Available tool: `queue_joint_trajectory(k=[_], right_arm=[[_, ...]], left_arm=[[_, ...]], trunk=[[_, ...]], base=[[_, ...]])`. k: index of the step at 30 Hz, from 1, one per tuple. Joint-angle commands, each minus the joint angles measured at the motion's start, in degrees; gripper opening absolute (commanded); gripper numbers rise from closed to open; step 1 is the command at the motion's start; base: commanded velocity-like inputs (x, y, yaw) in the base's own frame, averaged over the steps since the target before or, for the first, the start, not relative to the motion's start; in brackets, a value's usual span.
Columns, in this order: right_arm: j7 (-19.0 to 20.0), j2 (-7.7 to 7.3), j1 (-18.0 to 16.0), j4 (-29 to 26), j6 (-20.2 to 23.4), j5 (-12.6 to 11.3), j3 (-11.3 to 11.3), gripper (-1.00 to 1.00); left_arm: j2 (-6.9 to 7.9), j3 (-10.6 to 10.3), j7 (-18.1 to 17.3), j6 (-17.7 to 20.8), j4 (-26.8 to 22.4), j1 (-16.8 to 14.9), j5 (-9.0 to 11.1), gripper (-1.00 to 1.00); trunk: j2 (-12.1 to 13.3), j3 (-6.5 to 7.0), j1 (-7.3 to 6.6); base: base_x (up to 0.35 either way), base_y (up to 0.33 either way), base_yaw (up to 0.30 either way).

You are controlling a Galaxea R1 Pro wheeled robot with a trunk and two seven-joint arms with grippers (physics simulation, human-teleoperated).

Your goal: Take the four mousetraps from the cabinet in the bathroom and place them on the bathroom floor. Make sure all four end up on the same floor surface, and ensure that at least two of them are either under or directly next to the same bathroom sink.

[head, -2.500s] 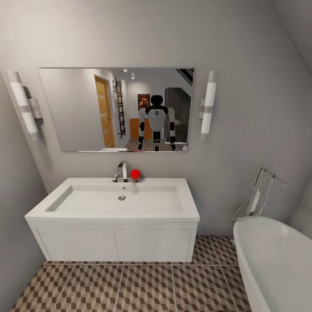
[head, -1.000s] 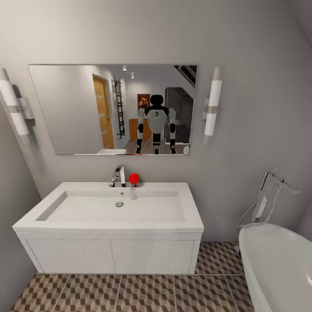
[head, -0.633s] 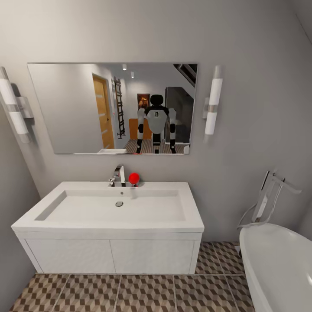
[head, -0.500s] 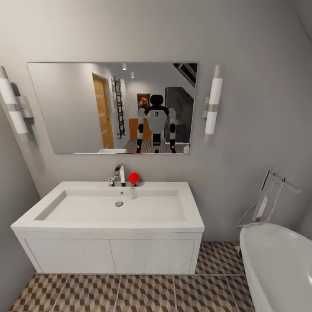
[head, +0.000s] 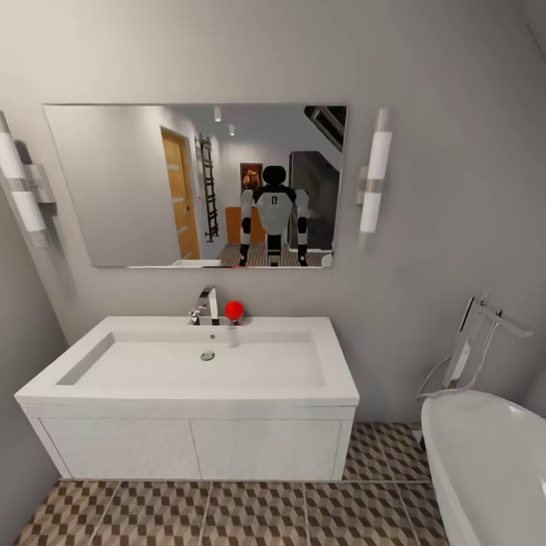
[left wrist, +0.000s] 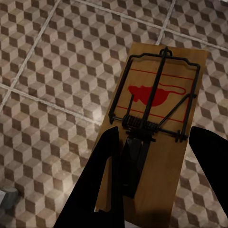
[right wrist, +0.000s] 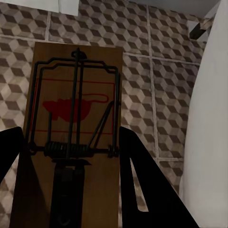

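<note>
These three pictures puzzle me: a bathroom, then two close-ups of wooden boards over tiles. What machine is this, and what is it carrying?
It is a simulated wheeled robot with two arms; you see it reflected in the wall mirror. The big picture comes from its head camera, facing the wide white rectangular sink, with the white oval bathtub at the right. The other two come from cameras near each arm's jaws. The left gripper holds a flat brown wooden mousetrap with a red mouse print; the right gripper holds another mousetrap. Both hang above the cube-patterned tile floor.

Bathroom sink [head: 189, 364] below mirror [head: 193, 186], bathtub [head: 485, 462] to its right, bathroom floor [head: 250, 516] beneath.
</note>
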Motion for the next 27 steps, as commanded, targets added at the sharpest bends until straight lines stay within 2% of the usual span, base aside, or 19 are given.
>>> queue_joint_trajectory(k=[1, 8, 27], right_arm=[[-0.17, 0.02, -0.11, 0.23, -0.31, -0.16, 0.48, -1.0], [-0.17, 0.02, -0.11, 0.23, -0.31, -0.15, 0.48, -1.0], [-0.17, 0.02, -0.11, 0.23, -0.31, -0.15, 0.48, -1.0]], left_arm=[[-0.06, -0.45, 0.05, -0.19, 0.15, -0.07, 0.13, -1.0], [-0.09, -0.45, 0.06, -0.43, 0.15, -0.07, 0.12, -1.0], [-0.1, -0.47, 0.06, -0.64, 0.15, -0.07, 0.13, -1.0]], trunk=[[-0.5, -0.28, 0.26], [-3.3, -1.54, 1.79], [-10.92, -4.95, 5.97]], base=[[0.202, 0.0, 0.0], [0.174, 0.0, 0.0], [0.006, 0.0, 0.0]])
